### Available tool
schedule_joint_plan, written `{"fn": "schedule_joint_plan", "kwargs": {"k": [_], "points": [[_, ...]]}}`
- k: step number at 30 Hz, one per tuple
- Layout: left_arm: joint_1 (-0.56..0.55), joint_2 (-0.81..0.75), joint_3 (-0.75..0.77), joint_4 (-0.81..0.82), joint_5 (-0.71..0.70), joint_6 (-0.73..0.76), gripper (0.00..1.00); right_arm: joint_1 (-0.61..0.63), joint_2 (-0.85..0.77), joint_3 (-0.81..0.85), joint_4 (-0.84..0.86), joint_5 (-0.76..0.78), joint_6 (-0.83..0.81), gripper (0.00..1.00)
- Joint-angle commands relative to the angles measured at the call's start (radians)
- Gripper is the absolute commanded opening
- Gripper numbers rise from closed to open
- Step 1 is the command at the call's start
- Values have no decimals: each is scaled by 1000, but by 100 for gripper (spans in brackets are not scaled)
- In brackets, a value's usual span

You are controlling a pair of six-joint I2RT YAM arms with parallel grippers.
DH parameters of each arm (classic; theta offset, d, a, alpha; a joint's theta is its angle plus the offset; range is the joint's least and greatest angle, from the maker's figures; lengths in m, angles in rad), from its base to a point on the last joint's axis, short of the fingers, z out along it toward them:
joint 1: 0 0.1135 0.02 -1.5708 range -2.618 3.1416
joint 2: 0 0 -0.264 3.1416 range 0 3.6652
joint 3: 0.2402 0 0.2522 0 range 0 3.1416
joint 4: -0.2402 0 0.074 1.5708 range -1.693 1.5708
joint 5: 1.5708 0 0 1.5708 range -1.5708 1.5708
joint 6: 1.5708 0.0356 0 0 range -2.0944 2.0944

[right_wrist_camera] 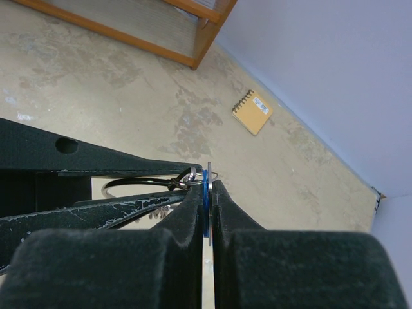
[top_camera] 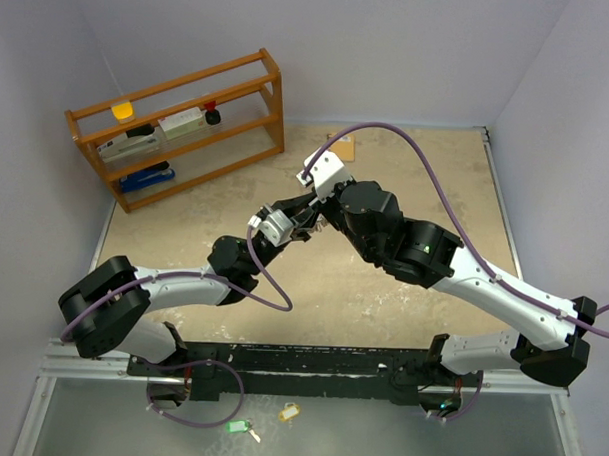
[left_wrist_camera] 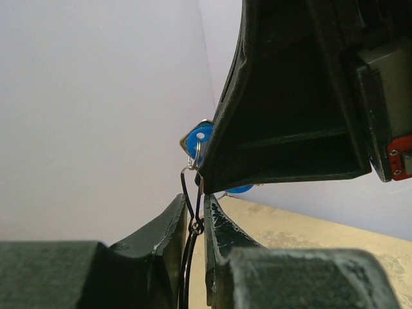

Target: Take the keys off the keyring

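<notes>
My right gripper (right_wrist_camera: 209,183) is shut on the key with the blue tag (right_wrist_camera: 205,193), which stands edge-on between its pads. A small silver split ring links that key to the thin dark wire keyring (right_wrist_camera: 132,181). The keyring runs back between the fingers of my left gripper (left_wrist_camera: 195,206), which is slightly open around the wire (left_wrist_camera: 188,197). In the left wrist view the blue tag (left_wrist_camera: 195,140) peeks out beside the right finger above. A few plain silver keys (right_wrist_camera: 158,213) hang under the ring. From above, both grippers (top_camera: 290,219) (top_camera: 311,200) meet above mid-table.
A wooden rack (top_camera: 178,124) with small items stands at the back left. A tan spiral notebook (top_camera: 339,147) lies near the back wall. A green tag (top_camera: 240,426) and a yellow tag (top_camera: 289,413) lie in front of the arm bases.
</notes>
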State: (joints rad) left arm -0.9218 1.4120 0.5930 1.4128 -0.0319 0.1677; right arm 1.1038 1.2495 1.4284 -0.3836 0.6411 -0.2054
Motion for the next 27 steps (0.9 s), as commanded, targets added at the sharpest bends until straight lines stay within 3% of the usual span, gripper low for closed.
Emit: {"fn": "schedule_joint_plan", "kwargs": {"k": [1, 7, 12, 19, 27], "points": [[5, -9, 10, 34, -4, -1, 14, 1, -35, 33, 45, 14, 0, 0], [5, -17, 1, 25, -6, 6, 11, 0, -35, 36, 46, 17, -5, 0], [5, -23, -6, 11, -11, 9, 0, 1, -35, 37, 47, 20, -5, 0], [5, -53, 4, -81, -29, 30, 0, 0, -37, 31, 53, 22, -5, 0], [5, -93, 42, -212, -222, 144, 0, 1, -27, 36, 39, 10, -1, 0]]}}
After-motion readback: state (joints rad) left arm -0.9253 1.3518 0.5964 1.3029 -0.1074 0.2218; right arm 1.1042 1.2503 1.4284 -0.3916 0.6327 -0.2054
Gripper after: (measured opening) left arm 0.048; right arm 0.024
